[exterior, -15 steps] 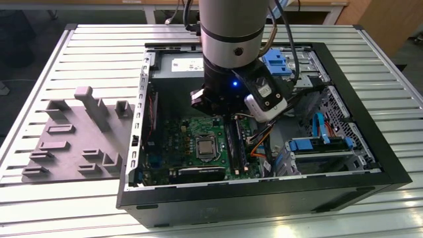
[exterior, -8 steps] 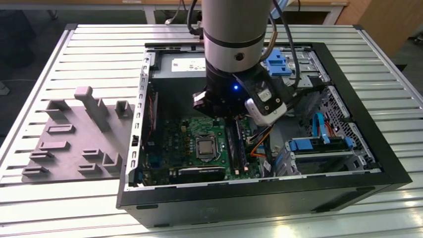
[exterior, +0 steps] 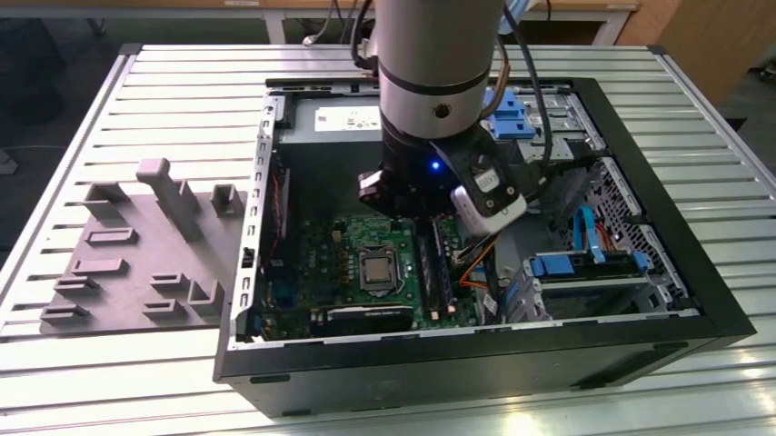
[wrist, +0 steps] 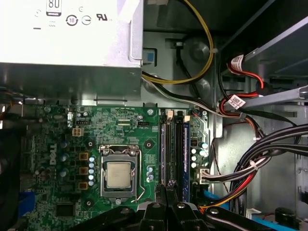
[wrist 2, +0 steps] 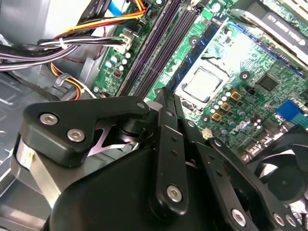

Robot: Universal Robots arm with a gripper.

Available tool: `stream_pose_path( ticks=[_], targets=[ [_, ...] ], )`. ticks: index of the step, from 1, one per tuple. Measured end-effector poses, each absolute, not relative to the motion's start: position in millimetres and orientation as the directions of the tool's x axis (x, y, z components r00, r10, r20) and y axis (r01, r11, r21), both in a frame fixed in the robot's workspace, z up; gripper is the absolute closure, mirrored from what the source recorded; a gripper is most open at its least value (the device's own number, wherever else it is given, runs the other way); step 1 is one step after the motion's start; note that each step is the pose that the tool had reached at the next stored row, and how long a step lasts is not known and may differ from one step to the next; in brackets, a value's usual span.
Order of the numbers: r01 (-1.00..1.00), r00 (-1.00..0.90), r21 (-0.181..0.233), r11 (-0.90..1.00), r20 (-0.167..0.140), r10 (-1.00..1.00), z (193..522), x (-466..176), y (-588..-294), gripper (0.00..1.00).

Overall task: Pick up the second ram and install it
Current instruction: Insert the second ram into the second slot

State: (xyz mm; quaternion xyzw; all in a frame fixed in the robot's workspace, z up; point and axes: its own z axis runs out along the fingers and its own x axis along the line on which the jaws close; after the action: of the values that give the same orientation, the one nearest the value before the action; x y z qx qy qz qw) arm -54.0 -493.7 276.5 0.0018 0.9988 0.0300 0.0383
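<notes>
The open computer case (exterior: 679,272) lies on the slatted table, and my arm (exterior: 437,109) reaches down into it over the green motherboard (exterior: 352,241). In both wrist views my gripper (wrist: 166,186) (wrist 2: 164,96) has its two fingers pressed together, and I see nothing between them. The tips hang over one end of the long black memory slots (wrist: 172,144) (wrist 2: 154,48) beside the processor socket (wrist: 118,174). I cannot tell whether the second ram sits in one of these slots.
A grey fixture plate (exterior: 145,245) with blocks and posts lies outside the case at the exterior view's left. The metal power supply (wrist: 72,38), cable bundles (wrist: 250,163), blue drive brackets (exterior: 582,263) and a black fan (wrist 2: 284,183) crowd around the motherboard.
</notes>
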Motion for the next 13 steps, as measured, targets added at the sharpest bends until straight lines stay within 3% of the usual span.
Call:
stream_pose_path(
  ticks=[13],
  targets=[
    [0.033,-0.996,0.06,0.998,-0.076,0.038,270.1,-49.9,-493.7,0.88]
  ],
)
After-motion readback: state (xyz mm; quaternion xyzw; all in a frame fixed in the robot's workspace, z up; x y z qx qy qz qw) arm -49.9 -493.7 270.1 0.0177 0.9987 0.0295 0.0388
